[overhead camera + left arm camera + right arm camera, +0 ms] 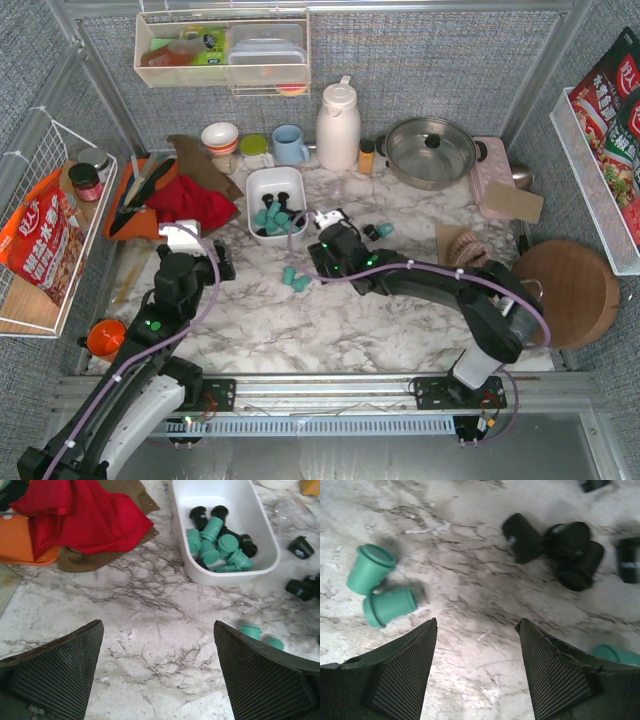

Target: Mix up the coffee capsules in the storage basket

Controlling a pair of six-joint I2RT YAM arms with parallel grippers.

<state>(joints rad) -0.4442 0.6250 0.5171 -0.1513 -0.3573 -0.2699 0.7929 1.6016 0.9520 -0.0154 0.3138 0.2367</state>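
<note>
Some coffee capsules (220,545) sit in the storage basket (227,576), others on the desk (150,605); left claw (158,630) and right claw (476,626) gape empty.

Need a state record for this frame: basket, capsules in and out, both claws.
basket: white storage basket, upright on the marble table
inside: capsules, teal and black jumbled together
outside: teal pair lying on the table; black cluster nearby
left claw: open, empty, over bare marble short of the basket
right claw: open, empty, over the table between the teal pair and the black cluster
</note>
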